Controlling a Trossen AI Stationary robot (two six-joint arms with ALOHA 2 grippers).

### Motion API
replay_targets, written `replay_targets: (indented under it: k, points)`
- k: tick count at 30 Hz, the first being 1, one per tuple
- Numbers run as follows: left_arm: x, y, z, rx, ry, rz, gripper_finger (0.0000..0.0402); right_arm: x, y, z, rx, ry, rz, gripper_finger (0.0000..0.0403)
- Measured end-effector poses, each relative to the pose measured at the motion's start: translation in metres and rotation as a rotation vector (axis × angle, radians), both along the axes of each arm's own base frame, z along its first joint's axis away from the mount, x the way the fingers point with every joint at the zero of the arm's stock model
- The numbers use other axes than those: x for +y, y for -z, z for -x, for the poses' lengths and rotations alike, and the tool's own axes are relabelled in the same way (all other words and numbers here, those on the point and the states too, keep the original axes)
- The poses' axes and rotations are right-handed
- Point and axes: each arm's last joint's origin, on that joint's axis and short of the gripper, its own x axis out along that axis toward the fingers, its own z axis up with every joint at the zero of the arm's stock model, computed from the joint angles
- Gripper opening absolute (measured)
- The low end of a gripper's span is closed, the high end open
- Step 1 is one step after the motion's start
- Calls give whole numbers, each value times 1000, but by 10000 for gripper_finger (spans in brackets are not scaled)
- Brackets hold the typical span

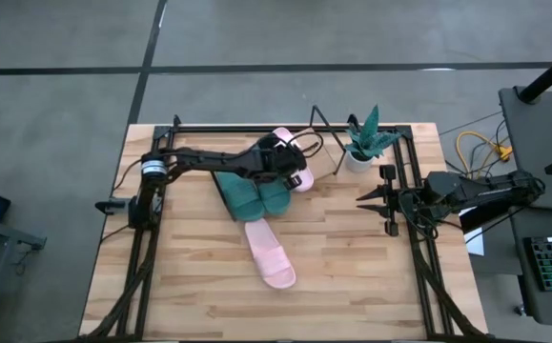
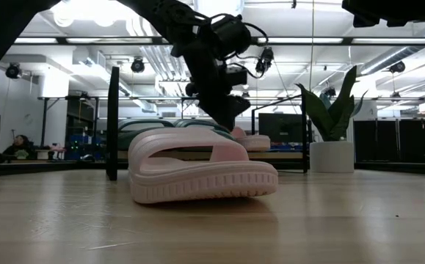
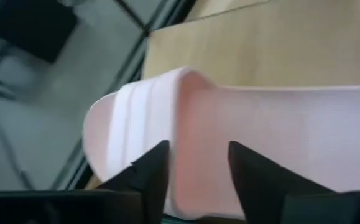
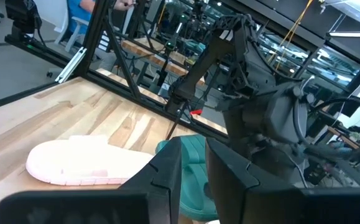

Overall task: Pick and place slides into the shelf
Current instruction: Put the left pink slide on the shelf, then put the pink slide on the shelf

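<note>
Pink slide (image 1: 296,160) sits on the shelf (image 1: 226,187) beside the green pair (image 1: 259,198); left gripper (image 3: 195,171) straddles its strap, fingers parted, seemingly not clamped. Second pink slide (image 1: 270,252) lies mid-table (image 1: 352,276), close to the shelf. Foam looks light, squashy, grippy; best pinched at the strap or side edge. Right gripper (image 4: 191,165) waits near the table's right edge, jaws slightly apart, empty.

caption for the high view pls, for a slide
Left claw at the shelf over a pink slide, green pair shelved, one pink slide left on the table, right claw waiting.
</note>
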Motion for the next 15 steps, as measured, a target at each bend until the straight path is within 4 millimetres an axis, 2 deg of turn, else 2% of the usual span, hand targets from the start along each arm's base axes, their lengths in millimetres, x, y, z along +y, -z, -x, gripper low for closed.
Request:
replay_targets:
  k: [6,11,15]
  points:
    - [-7,-26,9,-61,37,30,205,0,0,0,2,0,0,63]
    - [-25,-70,26,-158,84,24,210,0,0,0,2,0,0,63]
    - [-52,-95,41,-211,242,128,210,0,0,0,3,0,0,63]
